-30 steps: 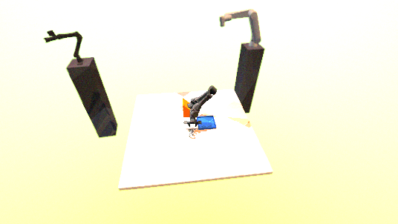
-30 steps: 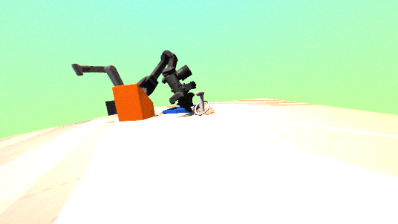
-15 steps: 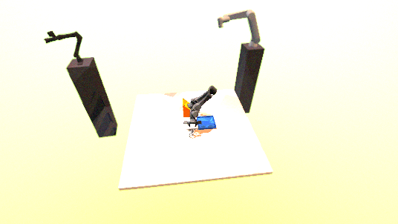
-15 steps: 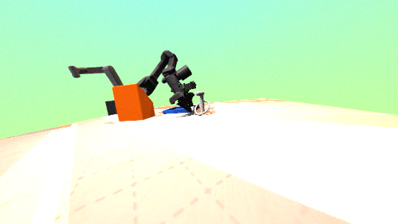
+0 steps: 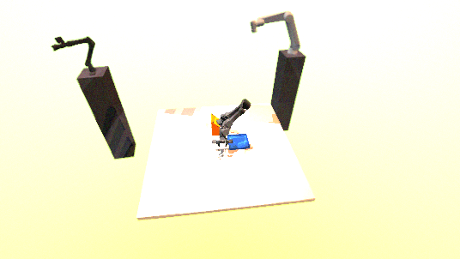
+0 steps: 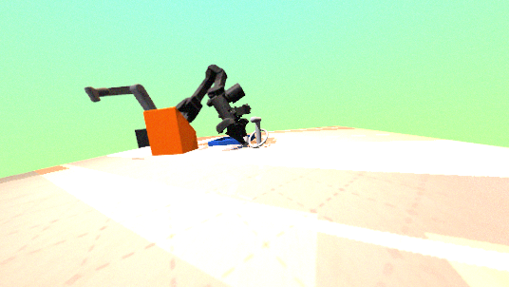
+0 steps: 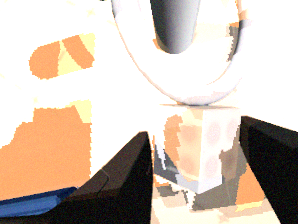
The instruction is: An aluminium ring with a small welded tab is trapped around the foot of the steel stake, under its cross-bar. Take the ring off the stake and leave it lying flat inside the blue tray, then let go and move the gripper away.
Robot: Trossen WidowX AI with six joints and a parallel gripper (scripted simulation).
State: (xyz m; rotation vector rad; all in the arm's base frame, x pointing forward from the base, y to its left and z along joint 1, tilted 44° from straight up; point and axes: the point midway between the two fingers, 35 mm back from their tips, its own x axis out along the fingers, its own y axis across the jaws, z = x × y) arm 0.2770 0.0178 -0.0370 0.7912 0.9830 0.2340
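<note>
Grips the pale, blocky tab [image 6: 247,140] [image 7: 201,150] with the end effector [image 5: 222,147] [image 6: 246,143] [image 7: 193,132], partway open around it. Tilts the aluminium ring [image 6: 267,138] [image 7: 200,96] around the steel stake [image 6: 258,133] [image 7: 175,30], outside the blue tray [image 5: 248,141] [image 6: 223,142] [image 7: 40,201].

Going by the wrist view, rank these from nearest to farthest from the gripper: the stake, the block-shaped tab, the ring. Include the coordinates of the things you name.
1. Tab [image 7: 212,145]: between the fingers of the gripper [image 6: 246,143] [image 7: 193,132], which is shut on it.
2. Ring [image 6: 266,138] [image 7: 200,95]: just beyond the tab, its near edge meeting it.
3. Stake [image 6: 258,132] [image 7: 176,25]: farthest, standing inside the ring, at the top of the view.
</note>
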